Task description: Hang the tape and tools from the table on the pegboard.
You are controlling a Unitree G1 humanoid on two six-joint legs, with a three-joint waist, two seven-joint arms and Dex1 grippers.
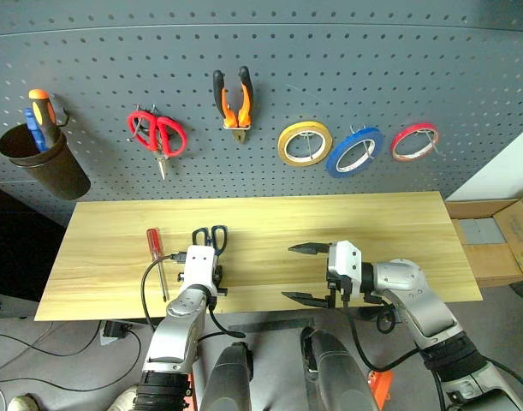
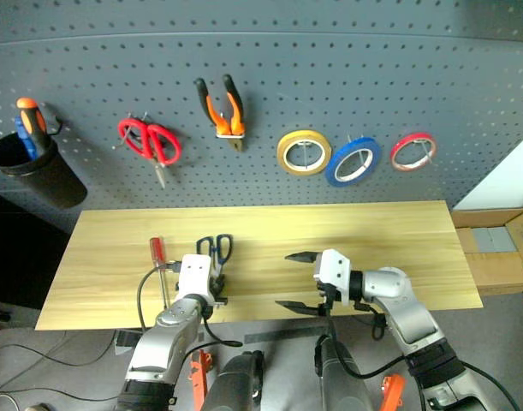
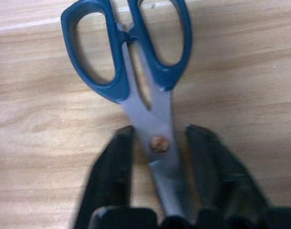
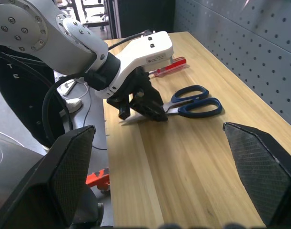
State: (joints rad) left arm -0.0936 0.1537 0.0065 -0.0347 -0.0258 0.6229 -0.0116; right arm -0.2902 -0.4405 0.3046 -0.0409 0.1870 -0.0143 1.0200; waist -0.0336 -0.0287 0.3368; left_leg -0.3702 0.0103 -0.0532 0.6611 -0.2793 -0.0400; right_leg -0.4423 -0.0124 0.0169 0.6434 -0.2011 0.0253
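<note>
The dark blue-handled scissors (image 3: 135,71) are lying flat on the desk (image 1: 372,223) near its left front, steel blades pointing toward the near edge. The left hand (image 3: 157,157) is closing on those blades just past the copper pivot. The right hand (image 1: 302,274) is hovering spread wide to the right.

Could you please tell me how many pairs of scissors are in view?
2: red-handled scissors hanging on the dark grey pegboard, and dark-blue-handled scissors lying on the light wooden table.

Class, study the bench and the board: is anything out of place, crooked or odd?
Nothing is damaged or spilled. Two tools are not yet hung: the blue-handled scissors, blades between the left gripper's open fingers, and the red-handled screwdriver lying on the table.
</note>
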